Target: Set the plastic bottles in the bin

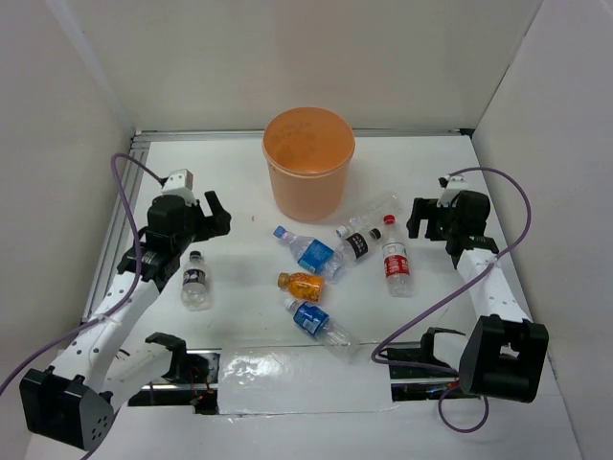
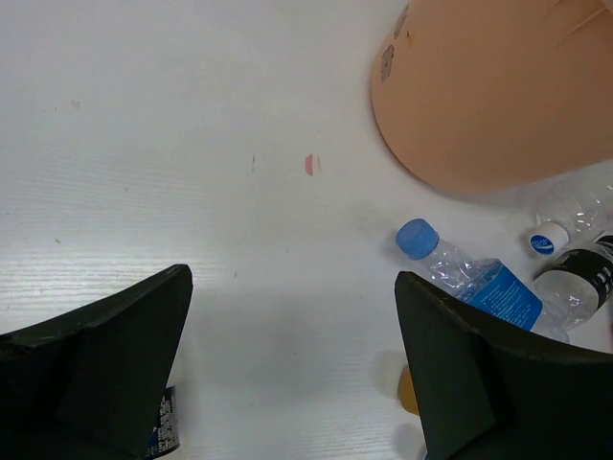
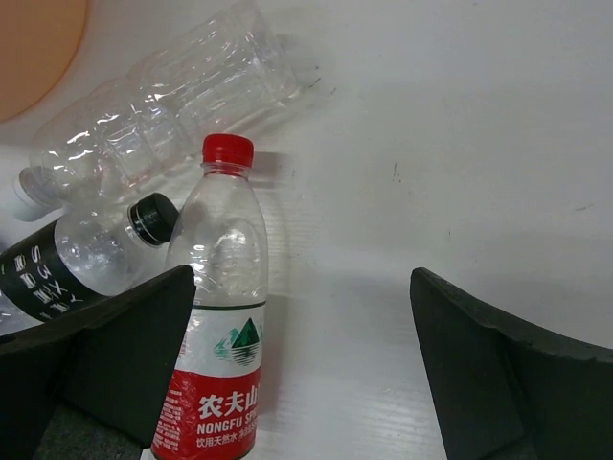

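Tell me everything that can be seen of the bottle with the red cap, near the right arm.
The red-capped bottle is small, of thin clear plastic, and looks empty. It has a red screw cap and a red and white label with a green mountain mark and the words NONGFU SPRING. It lies flat on the white table, cap pointing away from the arms. The black-capped bottle lies close by its shoulder; whether they touch cannot be told. Nothing grips it.

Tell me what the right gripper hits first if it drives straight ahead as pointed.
Likely the bare table: in the wrist view the open right gripper frames mostly white surface. The red-capped Nongfu bottle lies just off line beside one finger; depth is unclear.
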`<state>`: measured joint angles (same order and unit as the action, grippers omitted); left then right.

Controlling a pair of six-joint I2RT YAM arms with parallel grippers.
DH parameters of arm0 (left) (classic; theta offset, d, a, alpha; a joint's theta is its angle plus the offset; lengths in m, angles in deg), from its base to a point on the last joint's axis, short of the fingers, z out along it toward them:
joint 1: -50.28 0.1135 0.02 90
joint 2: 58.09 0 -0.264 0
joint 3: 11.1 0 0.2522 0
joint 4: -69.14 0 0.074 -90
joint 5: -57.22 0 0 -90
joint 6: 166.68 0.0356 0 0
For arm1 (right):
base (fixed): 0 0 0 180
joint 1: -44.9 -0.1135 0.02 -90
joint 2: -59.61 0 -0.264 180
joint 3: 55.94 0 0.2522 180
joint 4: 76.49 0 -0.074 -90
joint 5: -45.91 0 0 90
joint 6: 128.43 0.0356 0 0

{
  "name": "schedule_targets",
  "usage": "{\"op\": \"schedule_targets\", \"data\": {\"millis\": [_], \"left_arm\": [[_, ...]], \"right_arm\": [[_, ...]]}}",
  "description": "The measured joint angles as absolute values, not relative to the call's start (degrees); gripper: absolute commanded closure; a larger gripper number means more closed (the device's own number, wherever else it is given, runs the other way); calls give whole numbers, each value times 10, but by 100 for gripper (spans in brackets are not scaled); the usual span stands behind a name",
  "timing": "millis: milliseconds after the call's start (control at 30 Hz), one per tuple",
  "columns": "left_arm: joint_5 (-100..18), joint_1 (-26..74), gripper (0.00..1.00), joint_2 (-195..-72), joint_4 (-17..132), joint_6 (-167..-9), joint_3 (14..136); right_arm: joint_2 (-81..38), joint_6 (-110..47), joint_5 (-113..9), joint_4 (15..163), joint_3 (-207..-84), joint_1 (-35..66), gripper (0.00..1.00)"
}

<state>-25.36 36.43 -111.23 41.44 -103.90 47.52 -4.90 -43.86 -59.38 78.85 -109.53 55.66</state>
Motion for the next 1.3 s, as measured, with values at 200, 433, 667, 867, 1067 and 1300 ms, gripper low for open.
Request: {"op": "schedule_targets", "data": {"millis": [200,433,667,867,1067,1300], "left_arm": [[-263,364,0,-1113,414,-1039,473],[-262,364,0,-1123,409,-1039,466],[-229,364,70,-1141,378,-1060,469],[-193,364,8,-1193,324,-1065,493],[-114,364,3,-1307,218,-1112,551],[-76,365,1,-1414,139,-1150,553]], "right_arm": [[-51,-436,-594,789,-1097,557,0],[-50,-448,-614,789,-1097,557,0],[-53,-525,-676,764,-1100,557,83],[-78,-577,-749,732,-1113,557,4],[-87,-594,-778,721,-1114,557,0],[-88,-600,-782,721,-1114,557,0]]}}
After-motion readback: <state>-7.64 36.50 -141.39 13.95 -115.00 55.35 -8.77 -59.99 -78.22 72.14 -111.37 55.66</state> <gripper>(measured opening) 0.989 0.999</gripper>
